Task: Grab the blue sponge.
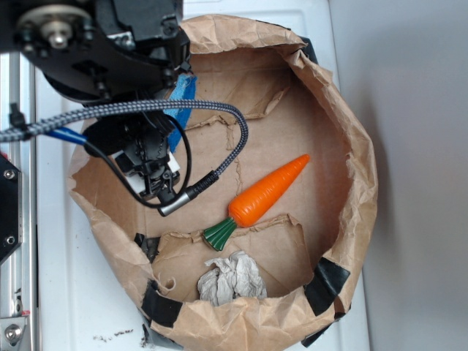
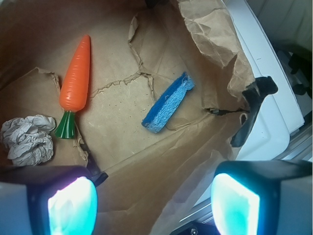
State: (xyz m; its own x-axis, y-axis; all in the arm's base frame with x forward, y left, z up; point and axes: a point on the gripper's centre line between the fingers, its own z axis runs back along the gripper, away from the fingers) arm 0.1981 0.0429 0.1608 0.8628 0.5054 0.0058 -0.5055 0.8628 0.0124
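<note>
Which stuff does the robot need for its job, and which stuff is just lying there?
For the job:
- blue sponge
- tool, open, nothing held

Just lying there:
- toy carrot
- crumpled paper ball
- brown paper liner they all lie in

Black arm (image 1: 110,44), braided grey cable (image 1: 183,110), glowing cyan fingertips (image 2: 71,208).

Blue sponge (image 2: 167,103) - flat, diagonal, on paper.

Sponge (image 2: 167,104) right of carrot (image 2: 76,74) inside paper basin (image 2: 210,34), crumpled wad (image 2: 28,138) beside carrot's leafy end.
</note>
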